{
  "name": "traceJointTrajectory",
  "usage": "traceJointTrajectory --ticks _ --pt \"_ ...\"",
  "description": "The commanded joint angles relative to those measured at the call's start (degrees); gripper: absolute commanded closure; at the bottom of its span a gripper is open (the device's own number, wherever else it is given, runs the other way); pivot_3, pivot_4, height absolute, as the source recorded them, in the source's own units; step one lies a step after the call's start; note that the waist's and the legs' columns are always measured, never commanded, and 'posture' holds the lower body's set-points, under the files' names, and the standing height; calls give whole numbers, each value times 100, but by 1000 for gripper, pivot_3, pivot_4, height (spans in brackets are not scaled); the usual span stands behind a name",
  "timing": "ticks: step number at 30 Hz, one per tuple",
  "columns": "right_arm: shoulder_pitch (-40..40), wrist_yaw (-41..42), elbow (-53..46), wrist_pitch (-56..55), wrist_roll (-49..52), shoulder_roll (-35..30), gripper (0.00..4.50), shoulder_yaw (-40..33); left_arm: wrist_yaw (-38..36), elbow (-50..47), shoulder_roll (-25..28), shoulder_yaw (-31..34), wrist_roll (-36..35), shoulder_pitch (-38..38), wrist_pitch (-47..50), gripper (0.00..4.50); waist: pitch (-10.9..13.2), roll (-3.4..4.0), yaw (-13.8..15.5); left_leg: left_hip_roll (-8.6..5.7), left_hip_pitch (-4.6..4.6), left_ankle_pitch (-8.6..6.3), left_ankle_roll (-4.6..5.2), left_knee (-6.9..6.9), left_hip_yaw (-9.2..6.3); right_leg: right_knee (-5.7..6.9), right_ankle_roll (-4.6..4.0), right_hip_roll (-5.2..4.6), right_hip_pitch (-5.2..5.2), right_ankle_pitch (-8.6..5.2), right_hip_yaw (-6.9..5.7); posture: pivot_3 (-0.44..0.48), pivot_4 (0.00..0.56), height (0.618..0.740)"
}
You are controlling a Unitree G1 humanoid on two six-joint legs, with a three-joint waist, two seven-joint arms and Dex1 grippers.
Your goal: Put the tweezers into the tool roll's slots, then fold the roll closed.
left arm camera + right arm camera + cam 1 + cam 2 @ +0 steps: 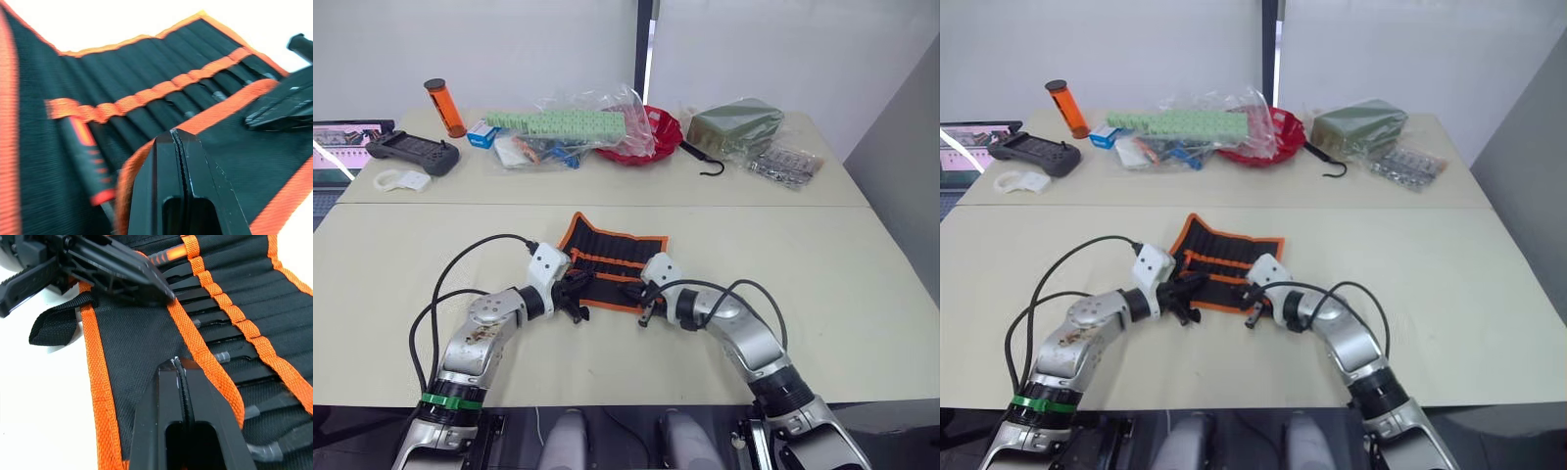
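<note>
Worktop (822, 255), cream. Roll (612, 257) lies near its middle, mostly open, near flap (137, 357) folded up over the pocket row. Tweezers (234, 355) sit in the slots (161, 100), tips poking out under the flap. Left end effector (576, 297) pinched shut on the flap edge at the left. Right end effector (644, 299) pinched shut on the flap at the right.

I'm seeing an orange tube (443, 107), a black controller (414, 151), a red tray (651, 135) and a black hook (707, 163) lying along the far table.
</note>
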Motion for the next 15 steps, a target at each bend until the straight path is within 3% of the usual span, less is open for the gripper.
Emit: traceJointTrajectory --ticks 1,12,15 --pt "166 -54 88 145 -138 -164 4500 -73 145 15 98 257 20 88 14 4491 -1 0 -2 0 0 0 0 0 0 0 0 0 0 0 0 0 150 740" --pt "144 70 204 -369 -99 -192 4500 -100 -9 -446 253 637 -444 179 248 4491 0 0 -8 1 -3 0 0 0 0 0 1 0 -2 0 -1 0 150 740" --pt "46 88 -255 -35 216 -223 4500 -401 -109 -672 326 705 -605 210 332 4491 1 0 0 1 -9 0 0 -2 0 -1 0 0 -9 0 0 0 150 740"
